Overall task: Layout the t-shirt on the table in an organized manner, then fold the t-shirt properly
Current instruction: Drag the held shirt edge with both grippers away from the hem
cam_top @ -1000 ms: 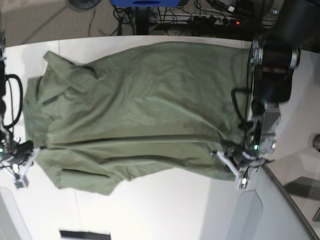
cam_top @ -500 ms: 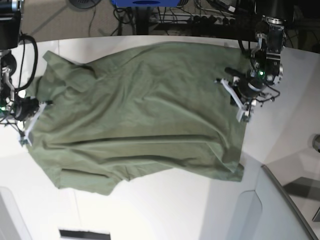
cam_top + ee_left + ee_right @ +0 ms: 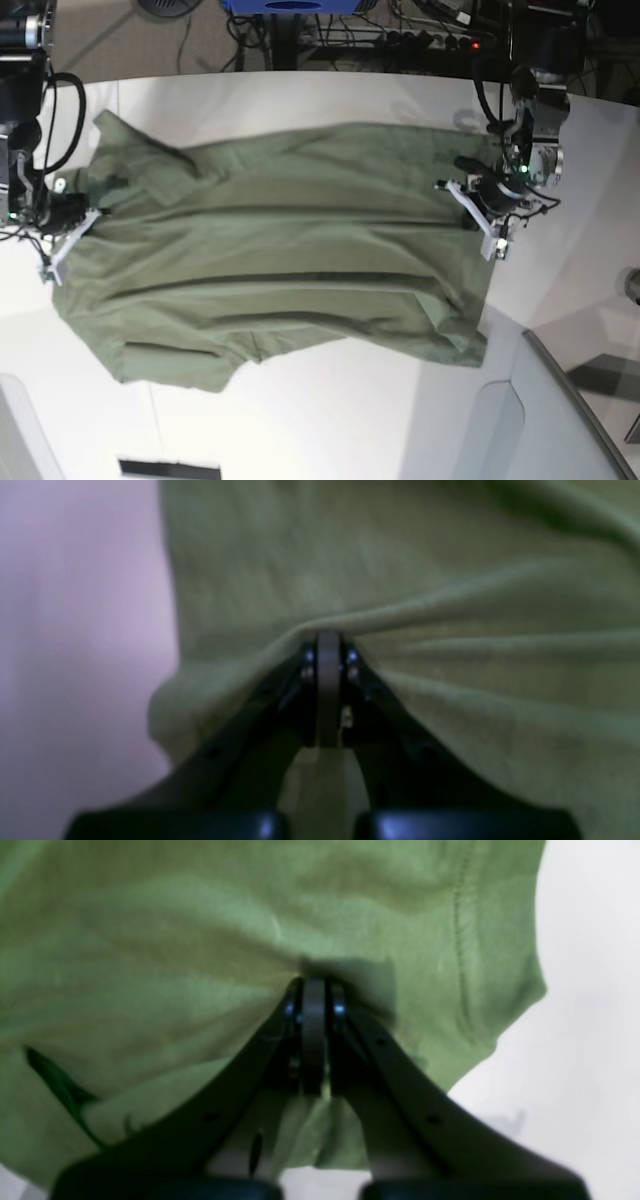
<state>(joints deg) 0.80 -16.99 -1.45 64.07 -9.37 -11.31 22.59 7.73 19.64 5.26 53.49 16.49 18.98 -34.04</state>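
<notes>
The t-shirt [image 3: 280,250] lies stretched lengthwise on the table [image 3: 330,420] between my grippers: left gripper [image 3: 327,645] clamped on its hem end, right gripper [image 3: 314,990] clamped on its shoulder end.

The olive-green t-shirt [image 3: 280,250] lies spread across the white desk [image 3: 330,420], its length running from one side of the base view to the other. Long creases cross its middle. A fold of its cloth is doubled over along the far side, and one sleeve sticks out at the near side. Both ends are pinched up into ridges.
</notes>
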